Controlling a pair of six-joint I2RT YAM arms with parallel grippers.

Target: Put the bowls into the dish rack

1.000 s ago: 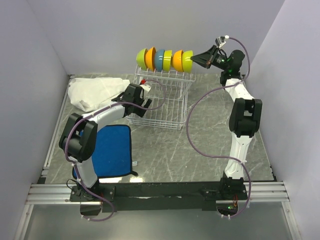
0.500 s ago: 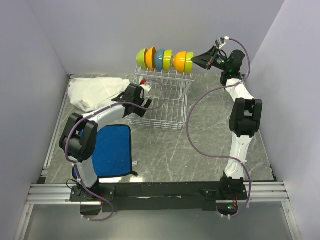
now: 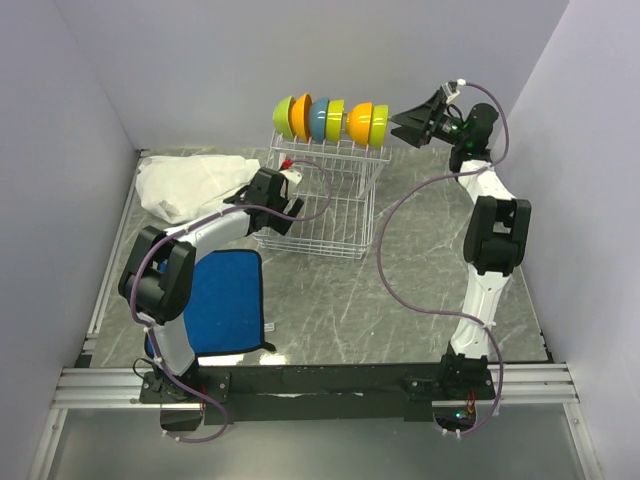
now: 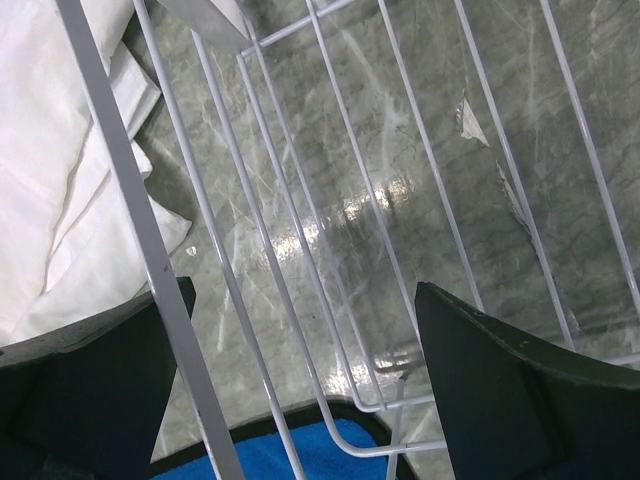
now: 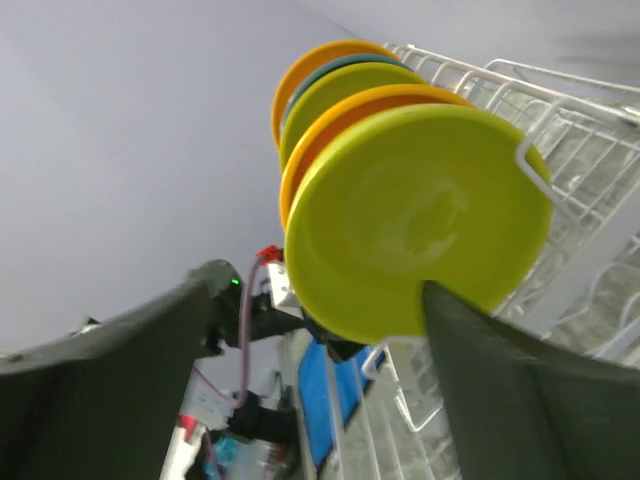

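White heap: a crumpled white fabric heap (image 3: 190, 185) lies on the grey marbled table (image 3: 420, 270) at the far left, near the rack.
Blue mat: a flat blue cloth mat (image 3: 225, 295) lies on the near left of the table, partly under the left arm.
Left gripper: the left gripper (image 3: 285, 198) sits low at the left side of the rack. In the wrist view (image 4: 300, 290) its jaws stand wide apart with nothing clamped. Thin rack wires cross the gap between the black fingers (image 4: 90, 400). One thicker white wire runs in front of the left finger; whether they touch cannot be told.
Rack: a white wire two-tier dish rack (image 3: 320, 215) stands at the far middle of the table.
Bowls: six glossy round plastic bowls stand on edge in a row in the upper shelf slots. From the left they are a lime green bowl (image 3: 283, 117), an orange bowl (image 3: 301, 117), a blue bowl (image 3: 320, 121), a yellow-green bowl (image 3: 335, 121), a second orange bowl (image 3: 357, 122) and an end lime green bowl (image 3: 377, 122).
Right gripper: the right gripper (image 3: 400, 124) hangs at upper-shelf height, just beside the right end of the row and apart from it. Its jaws are spread and empty. In its wrist view (image 5: 320, 285) the end lime green bowl (image 5: 420, 220) faces the camera beyond the two dark fingers (image 5: 120, 380).
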